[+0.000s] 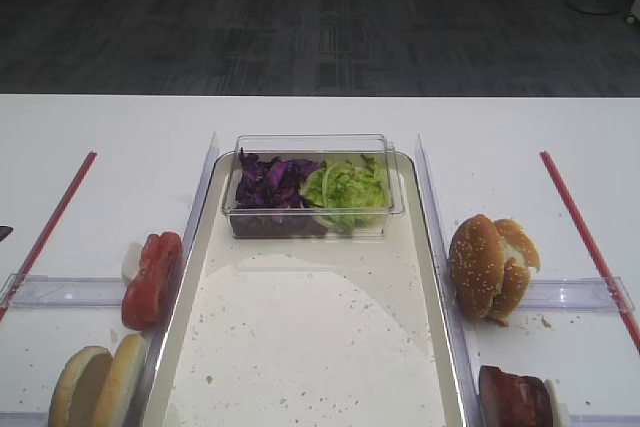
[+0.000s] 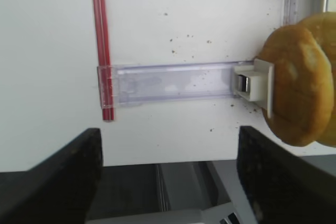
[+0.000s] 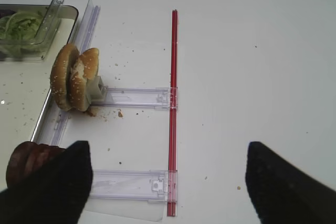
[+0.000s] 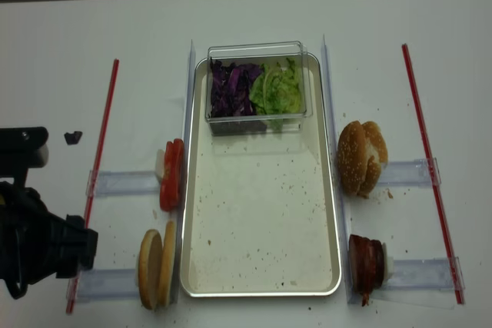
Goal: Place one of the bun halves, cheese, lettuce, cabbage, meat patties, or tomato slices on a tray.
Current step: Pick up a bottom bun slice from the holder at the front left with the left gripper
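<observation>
Left gripper (image 2: 168,177), jaws wide and empty, just beside plain bun halves (image 4: 156,268) standing on edge left of tray (image 4: 330,190): approach level, straddle one half, close gently.

The white table (image 4: 254,13) carries the tray (image 4: 330,213) in the middle, plain bun halves (image 4: 156,268) and tomato slices (image 4: 171,174) left, sesame buns (image 4: 361,157) and meat patties (image 4: 366,263) right.
</observation>
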Available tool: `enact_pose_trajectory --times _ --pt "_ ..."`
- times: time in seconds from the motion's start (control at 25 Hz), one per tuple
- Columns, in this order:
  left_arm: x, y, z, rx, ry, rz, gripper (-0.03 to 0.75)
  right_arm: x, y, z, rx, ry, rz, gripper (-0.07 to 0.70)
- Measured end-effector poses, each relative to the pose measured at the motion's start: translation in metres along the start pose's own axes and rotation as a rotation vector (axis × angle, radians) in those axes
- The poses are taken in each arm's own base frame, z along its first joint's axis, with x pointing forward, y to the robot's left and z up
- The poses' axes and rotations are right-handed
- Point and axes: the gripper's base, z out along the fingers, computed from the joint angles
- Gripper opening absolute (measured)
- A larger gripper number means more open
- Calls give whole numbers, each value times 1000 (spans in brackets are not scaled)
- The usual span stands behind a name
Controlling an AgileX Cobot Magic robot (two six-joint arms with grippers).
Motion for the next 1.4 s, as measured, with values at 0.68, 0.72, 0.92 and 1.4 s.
enact_pose_trajectory --times 0.68,0.72,0.92,1.4 --pt "0 -4 0 45 0 -18 484 0 0 0 27 0 16 614" --pt "0 -4 0 45 0 -18 482 0 0 0 27 0 16 614" --pt "0 -5 0 52 -2 -22 478 0 0 0 28 0 18 614" --pt "1 -33 0 109 -29 48 475 0 0 0 28 0 18 614"
